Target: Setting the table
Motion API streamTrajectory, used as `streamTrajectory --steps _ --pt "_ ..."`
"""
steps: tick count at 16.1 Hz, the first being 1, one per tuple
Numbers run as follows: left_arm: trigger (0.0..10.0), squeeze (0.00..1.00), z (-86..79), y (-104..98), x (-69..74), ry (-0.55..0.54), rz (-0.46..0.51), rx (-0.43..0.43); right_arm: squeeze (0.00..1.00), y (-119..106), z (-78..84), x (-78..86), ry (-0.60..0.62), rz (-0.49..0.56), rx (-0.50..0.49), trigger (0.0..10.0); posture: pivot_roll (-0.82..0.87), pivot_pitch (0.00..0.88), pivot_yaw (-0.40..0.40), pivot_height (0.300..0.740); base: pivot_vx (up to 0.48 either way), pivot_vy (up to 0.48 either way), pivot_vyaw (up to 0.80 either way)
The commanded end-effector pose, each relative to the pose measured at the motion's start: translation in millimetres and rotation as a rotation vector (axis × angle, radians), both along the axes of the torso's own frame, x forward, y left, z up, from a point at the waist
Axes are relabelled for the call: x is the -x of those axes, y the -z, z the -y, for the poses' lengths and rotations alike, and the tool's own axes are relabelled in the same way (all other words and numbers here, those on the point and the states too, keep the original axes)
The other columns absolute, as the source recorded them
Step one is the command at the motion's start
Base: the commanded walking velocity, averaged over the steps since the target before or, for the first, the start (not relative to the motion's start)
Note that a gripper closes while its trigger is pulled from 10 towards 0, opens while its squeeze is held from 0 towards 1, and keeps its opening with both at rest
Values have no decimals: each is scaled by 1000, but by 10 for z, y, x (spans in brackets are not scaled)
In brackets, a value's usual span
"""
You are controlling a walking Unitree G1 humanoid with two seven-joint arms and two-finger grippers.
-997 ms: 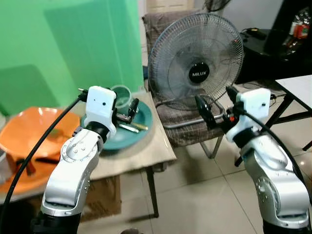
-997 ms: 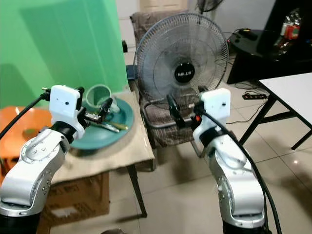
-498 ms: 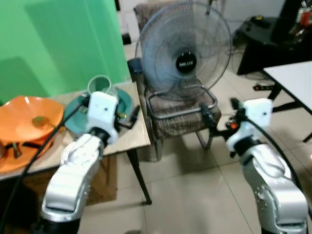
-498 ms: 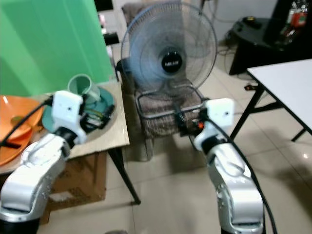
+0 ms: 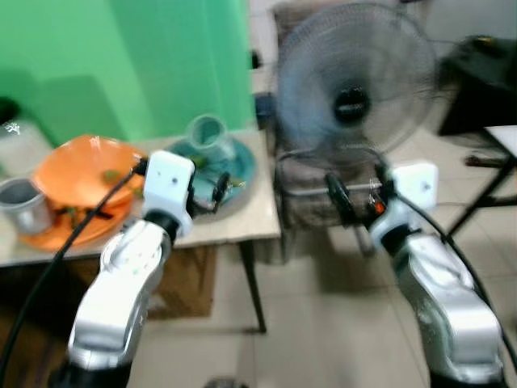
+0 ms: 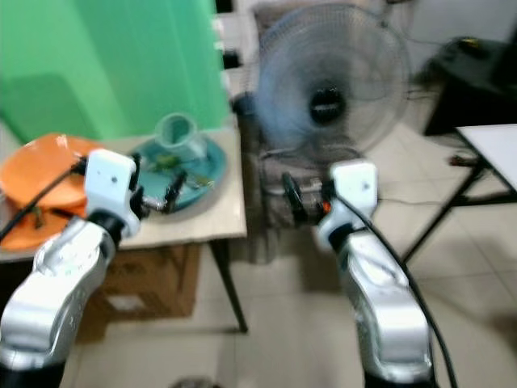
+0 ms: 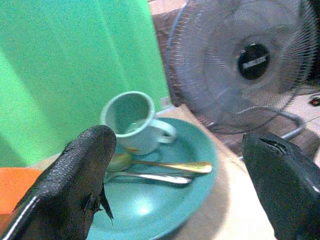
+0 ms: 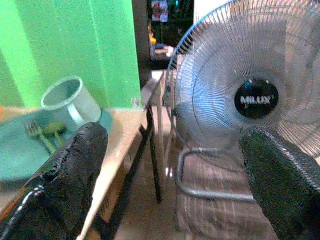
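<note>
**Carefully now: a plate with loose things on top**

Far to the left on the small table (image 5: 242,230) sits a metal cup (image 5: 22,204), and next to it an orange bowl (image 5: 81,174) stacked on orange dishes. These look light and hard.

Next comes the green plate (image 7: 165,210), near the table's right corner. A green mug (image 7: 132,122) lies tipped on the plate, with a spoon (image 7: 160,165) and a fork (image 8: 37,134) beside it. The left gripper (image 7: 175,195) hangs just in front of the plate, its two black fingers spread wide and holding nothing.

I think the plate is stiff and a bit slippery, and it may break if dropped. The mug and spoon are loose, so they could roll or slide if the plate tips. The rim nearest the gripper looks like the best place to pinch, keeping the plate flat.

Further right, the right gripper (image 8: 175,190) is also spread wide and empty, out past the table edge, facing a big fan (image 5: 355,97) on a chair (image 8: 225,210).
</note>
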State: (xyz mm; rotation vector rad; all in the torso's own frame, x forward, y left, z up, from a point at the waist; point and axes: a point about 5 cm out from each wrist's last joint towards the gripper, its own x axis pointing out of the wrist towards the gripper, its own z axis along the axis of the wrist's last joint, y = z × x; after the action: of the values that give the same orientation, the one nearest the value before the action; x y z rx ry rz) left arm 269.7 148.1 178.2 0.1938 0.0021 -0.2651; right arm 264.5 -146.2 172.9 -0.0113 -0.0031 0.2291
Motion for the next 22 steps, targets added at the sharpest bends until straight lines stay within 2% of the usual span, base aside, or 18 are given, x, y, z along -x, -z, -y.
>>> streamTrajectory --steps 1,4,7,12,15,17,18,21,22 --pt "10000 0 17 -16 -10 8 8 -4 0 -28 75 -23 63 26 33 10000 96 0 91 740 307 0 0" --pt "10000 0 15 6 7 8 0 -8 0 -49 32 -45 -1 28 -3 10000 103 0 85 740 310 0 0" --pt "10000 0 7 -4 -1 3 4 -10 0 -80 -44 -68 -100 68 35 10000 118 0 71 740 309 0 0" --pt "10000 0 -23 -28 34 -12 19 -23 0 -103 -202 -180 -287 84 77 10000 147 0 46 740 317 0 800" --pt "10000 0 -15 -32 50 0 27 -43 0 -80 -227 -252 -361 86 124 10000 156 0 34 740 310 0 800" --pt "10000 0 14 -37 71 32 29 -37 0 -76 -226 -308 -387 86 127 10000 158 0 27 740 131 0 0" --pt "10000 0 32 -21 87 68 24 -68 0 -60 -220 -326 -404 88 151 10000 158 0 23 740 0 0 0" --pt "10000 0 24 9 115 154 5 -106 0 36 -229 -356 -496 13 174 10000 150 0 20 740 0 0 0" --pt "10000 0 22 29 138 222 -14 -167 0 75 -236 -380 -530 -16 195 10000 148 0 19 740 0 0 0"
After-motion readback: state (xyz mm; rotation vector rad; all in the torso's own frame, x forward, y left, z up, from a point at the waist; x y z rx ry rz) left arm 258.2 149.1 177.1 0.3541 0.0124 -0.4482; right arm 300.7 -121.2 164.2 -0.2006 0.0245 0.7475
